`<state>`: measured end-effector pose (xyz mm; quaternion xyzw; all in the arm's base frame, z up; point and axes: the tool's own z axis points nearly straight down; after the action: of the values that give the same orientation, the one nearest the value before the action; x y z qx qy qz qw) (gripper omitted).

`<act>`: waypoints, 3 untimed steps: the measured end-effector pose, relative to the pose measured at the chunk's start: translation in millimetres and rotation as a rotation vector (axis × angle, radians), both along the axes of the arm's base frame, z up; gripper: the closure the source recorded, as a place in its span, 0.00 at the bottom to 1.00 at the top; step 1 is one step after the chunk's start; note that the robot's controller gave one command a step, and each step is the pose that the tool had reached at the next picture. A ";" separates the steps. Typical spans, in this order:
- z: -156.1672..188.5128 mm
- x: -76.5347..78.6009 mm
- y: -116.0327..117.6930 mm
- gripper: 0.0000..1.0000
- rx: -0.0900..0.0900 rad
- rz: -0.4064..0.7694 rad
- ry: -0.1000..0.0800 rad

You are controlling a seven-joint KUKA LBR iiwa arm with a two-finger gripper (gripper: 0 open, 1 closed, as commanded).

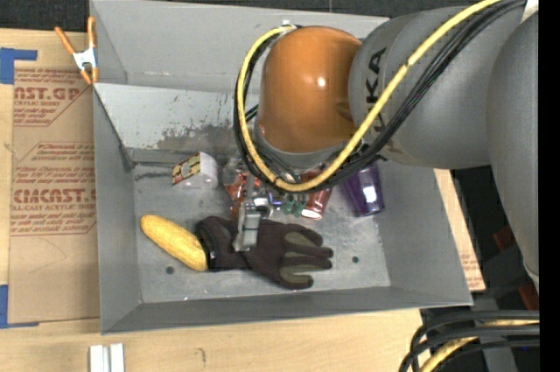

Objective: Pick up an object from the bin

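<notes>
Grey bin (149, 178): blk glove (284, 255) under pincer (248, 228)

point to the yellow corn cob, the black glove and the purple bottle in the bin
yellow corn cob (175, 242), camera view, middle of the cob
black glove (284, 253), camera view, on the palm
purple bottle (366, 192), camera view, on the body showing below the arm
</notes>
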<state>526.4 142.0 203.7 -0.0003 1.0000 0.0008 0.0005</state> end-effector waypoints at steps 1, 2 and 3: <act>0.0 0.0 0.0 0.00 0.000 0.000 0.000; -37.6 0.4 -9.4 0.00 0.000 0.075 -0.006; -108.2 -21.7 -32.2 1.00 0.000 0.050 0.002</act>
<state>504.7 109.8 95.5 -0.0252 0.9997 0.0006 -0.0004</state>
